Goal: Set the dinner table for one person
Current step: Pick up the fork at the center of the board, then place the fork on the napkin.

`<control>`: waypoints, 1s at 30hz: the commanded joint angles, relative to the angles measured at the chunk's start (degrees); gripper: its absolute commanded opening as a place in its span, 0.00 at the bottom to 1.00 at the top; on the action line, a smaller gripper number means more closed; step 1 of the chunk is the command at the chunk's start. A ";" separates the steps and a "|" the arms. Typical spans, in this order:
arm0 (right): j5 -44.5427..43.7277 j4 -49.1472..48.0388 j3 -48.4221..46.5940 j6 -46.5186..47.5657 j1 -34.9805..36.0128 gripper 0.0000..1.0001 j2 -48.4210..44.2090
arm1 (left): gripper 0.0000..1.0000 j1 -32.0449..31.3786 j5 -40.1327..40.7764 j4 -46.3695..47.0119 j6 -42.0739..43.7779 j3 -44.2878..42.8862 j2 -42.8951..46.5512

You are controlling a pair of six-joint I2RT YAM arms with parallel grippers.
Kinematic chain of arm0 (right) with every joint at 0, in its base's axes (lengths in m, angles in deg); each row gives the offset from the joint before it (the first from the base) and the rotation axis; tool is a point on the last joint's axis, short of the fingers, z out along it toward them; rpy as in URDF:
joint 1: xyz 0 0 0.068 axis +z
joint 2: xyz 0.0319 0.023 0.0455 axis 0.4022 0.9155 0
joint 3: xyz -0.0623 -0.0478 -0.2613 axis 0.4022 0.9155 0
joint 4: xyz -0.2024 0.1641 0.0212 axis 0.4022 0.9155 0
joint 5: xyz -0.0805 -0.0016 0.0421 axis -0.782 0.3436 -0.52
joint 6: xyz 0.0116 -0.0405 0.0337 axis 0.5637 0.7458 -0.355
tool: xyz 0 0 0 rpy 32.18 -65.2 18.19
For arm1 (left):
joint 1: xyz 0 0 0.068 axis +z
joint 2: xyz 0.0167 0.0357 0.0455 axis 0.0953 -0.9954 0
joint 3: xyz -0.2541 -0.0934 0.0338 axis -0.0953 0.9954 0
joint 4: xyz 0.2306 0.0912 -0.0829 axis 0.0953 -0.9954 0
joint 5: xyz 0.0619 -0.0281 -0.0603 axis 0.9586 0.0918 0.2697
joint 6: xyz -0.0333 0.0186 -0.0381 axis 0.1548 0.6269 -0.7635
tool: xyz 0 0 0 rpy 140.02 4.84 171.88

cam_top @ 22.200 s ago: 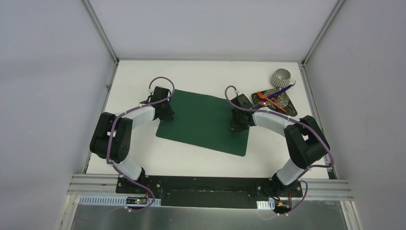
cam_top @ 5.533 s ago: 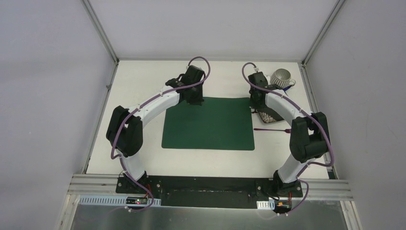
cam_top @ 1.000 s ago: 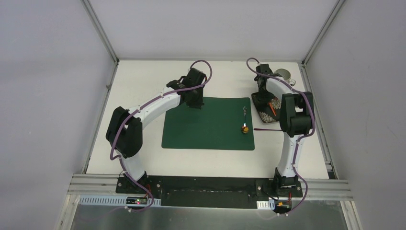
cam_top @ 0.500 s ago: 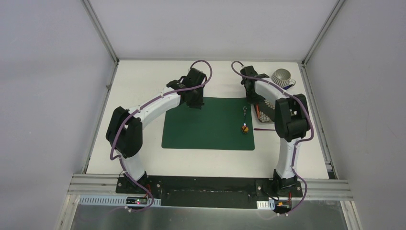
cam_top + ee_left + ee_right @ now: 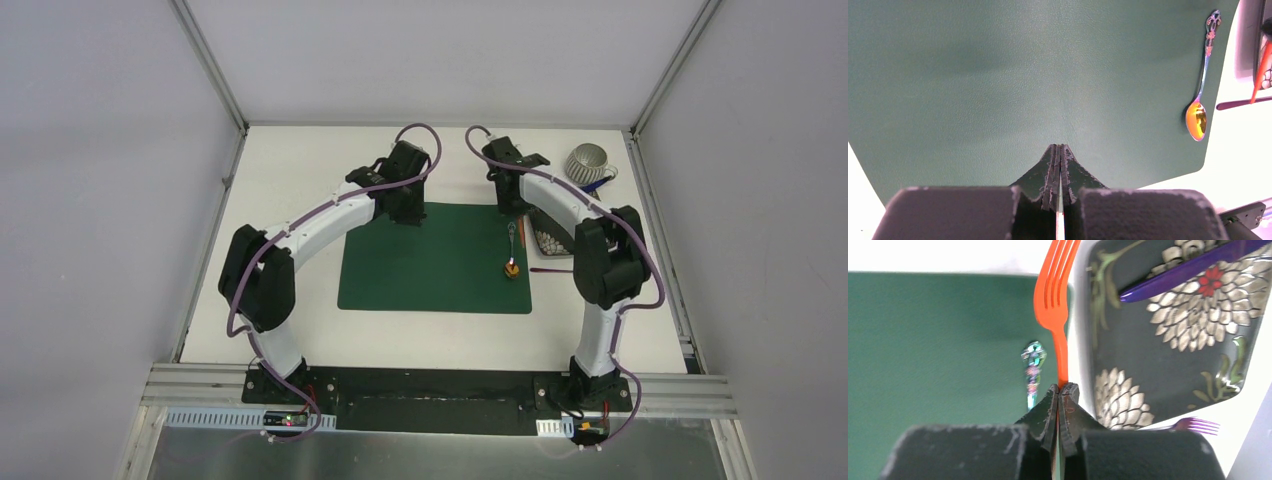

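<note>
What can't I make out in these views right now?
Right wrist: orange fork, handle end hidden inside the shut right gripper; floral plate, cut off at the top edge.
Top: plate mostly covered by the right arm.
Left wrist: whether the shut left gripper pinches the green placemat, hidden underneath it.

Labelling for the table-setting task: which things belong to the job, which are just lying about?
Job: table, placemat, spoon, orange fork in right gripper, plate, purple fork, purple utensil, cup.
Lying about: frame posts, cables.
</note>
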 commanded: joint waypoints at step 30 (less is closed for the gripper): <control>10.30 -23.97 -0.87 -26.83 25.29 0.00 -0.91 | 0.23 10.63 22.34 -3.23 -6.97 21.10 35.30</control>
